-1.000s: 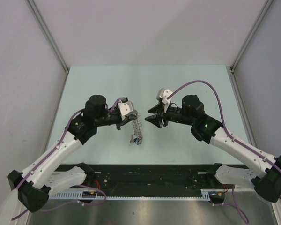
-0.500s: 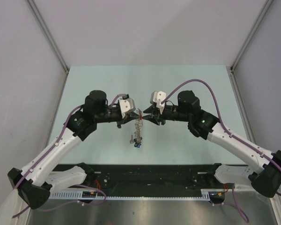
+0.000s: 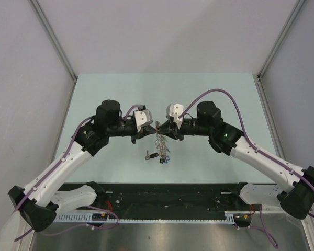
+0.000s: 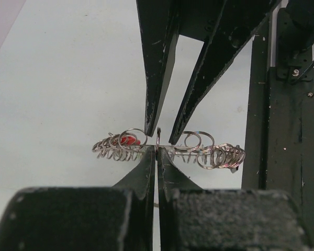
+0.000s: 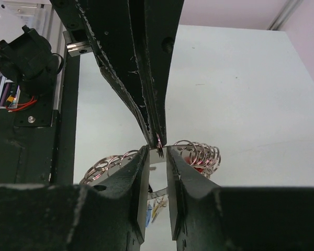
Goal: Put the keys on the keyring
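Where the two arms meet nose to nose at the centre of the top view, the left gripper [image 3: 153, 128] is clamped tight on the keyring [image 4: 222, 157], its fingers pressed together on the thin wire at the lower middle of its own wrist camera's frame. The right gripper [image 3: 163, 129] reaches in from the opposite side with its fingers a narrow gap apart, one on each side of the same stretch of wire; whether either finger touches the metal cannot be told. In the left wrist view the keyring runs edge-on as a horizontal line across the middle of the frame. It is strung with many small silver loops [image 4: 111, 149] bunched to the left and right of the grip, and a red key head [image 4: 128, 140] shows among those on the left. In the top view the keyring hangs below the fingertips and the keys [image 3: 158, 152] dangle at its lower end, just under the centre of the frame, above the pale green table [image 3: 225, 94]. One dark-headed key sits to the left of the bunch and a blue-headed one to the right. Whether the lowest keys rest on the table or hang clear of it cannot be told
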{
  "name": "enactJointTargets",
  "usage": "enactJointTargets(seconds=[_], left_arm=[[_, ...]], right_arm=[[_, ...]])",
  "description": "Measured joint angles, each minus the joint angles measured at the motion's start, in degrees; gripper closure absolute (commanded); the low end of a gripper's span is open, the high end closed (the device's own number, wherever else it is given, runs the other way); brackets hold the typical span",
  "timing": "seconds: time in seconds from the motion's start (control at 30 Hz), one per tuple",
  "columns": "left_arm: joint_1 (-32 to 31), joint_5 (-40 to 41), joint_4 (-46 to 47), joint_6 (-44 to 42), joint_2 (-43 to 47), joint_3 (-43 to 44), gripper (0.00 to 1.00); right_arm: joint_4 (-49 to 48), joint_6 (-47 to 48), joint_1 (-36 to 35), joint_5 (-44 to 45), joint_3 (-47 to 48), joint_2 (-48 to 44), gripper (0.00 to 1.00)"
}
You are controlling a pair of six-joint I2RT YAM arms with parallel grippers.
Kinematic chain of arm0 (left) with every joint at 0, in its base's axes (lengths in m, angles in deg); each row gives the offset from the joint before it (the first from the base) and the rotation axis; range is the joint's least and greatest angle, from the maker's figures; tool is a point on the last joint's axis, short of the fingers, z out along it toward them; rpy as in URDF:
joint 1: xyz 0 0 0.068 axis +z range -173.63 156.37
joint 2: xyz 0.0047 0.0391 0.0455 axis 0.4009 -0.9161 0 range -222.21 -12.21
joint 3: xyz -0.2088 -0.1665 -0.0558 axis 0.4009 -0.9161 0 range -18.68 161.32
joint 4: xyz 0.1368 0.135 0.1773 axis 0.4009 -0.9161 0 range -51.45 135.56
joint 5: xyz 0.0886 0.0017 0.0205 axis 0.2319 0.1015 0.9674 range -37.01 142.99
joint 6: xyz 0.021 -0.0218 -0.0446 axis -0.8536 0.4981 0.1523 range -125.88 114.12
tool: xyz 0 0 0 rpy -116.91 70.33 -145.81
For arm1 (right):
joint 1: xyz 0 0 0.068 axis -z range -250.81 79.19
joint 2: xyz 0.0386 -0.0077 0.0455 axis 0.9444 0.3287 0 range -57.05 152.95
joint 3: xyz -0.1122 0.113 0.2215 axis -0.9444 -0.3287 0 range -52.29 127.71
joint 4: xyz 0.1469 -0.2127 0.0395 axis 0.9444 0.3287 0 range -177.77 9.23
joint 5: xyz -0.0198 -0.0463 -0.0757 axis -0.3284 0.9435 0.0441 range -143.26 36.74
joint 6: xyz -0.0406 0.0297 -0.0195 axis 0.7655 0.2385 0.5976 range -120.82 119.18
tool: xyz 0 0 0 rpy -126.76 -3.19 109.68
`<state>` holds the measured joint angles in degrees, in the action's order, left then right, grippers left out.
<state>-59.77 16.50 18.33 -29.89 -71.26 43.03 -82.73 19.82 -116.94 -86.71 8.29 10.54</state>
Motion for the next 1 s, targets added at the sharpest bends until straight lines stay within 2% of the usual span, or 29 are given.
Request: enactJointTargets(seconds=[0.13, 0.27, 0.3, 0.33, 0.5, 0.63, 0.87, 1.0], left_arm=[[-0.2, -0.1, -0.4, 0.0, -0.6, 0.5, 1.0], [-0.3, -0.3, -0.6, 0.0, -0.8, 0.5, 1.0], [-0.4, -0.4, -0.7, 0.0, -0.8, 0.6, 1.0], [-0.4, -0.4, -0.8, 0.0, -0.8, 0.6, 0.99], [-0.4, -0.2, -0.7, 0.5, -0.6, 0.5, 0.82], [0.0, -0.6, 3.5, 1.6, 2.4, -2.2, 0.71], [5.4, -7.0, 15.0, 6.9, 9.1, -10.0, 0.66], [6.1, -8.8, 17.2, 8.0, 8.7, -11.1, 0.65]], right_arm=[[-0.1, 0.0, -0.3, -0.1, 0.0, 0.3, 0.83], [0.0, 0.3, -0.5, 0.0, 0.1, 0.4, 0.99], [0.0, 0.5, -0.5, 0.1, 0.1, 0.4, 1.0], [0.0, 0.7, -0.6, 0.1, 0.1, 0.4, 1.0], [0.3, 0.6, -0.7, 0.2, 0.2, 0.4, 1.0], [1.0, 0.2, -0.5, 0.2, 0.2, 0.3, 1.0], [1.9, -1.1, 0.3, -0.3, 0.2, -0.2, 1.0], [2.0, -1.7, 0.7, -0.5, 0.2, -0.9, 1.0]])
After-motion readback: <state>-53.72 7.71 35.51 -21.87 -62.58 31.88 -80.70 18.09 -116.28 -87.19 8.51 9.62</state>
